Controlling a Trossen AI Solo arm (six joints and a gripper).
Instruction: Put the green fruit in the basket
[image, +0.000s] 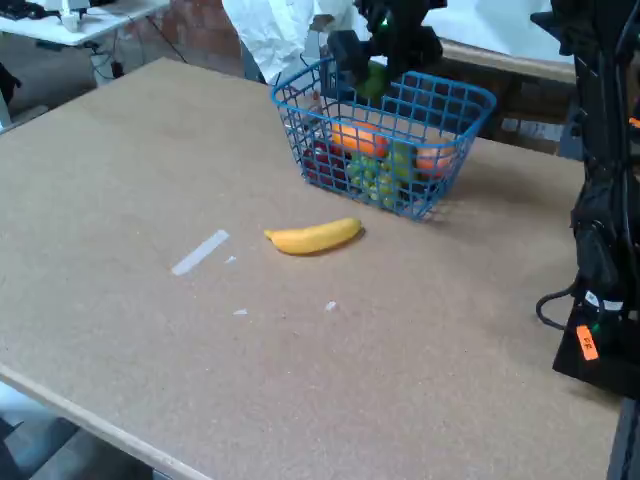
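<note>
Fixed view. My jaws are opening to let go of the green fruit (375, 80), just above the far rim of the basket (450, 165). Basket sits at the far side of the bench (150, 180), already holding orange pieces, a grape bunch (375, 180) and something dark red. Banana (314, 236) lies on the bench, near the basket's front.

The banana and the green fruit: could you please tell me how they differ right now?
The banana is yellow, long and curved; the green fruit is dark green and small. The banana lies on the table; the green fruit is being released by the gripper above the basket.
</note>
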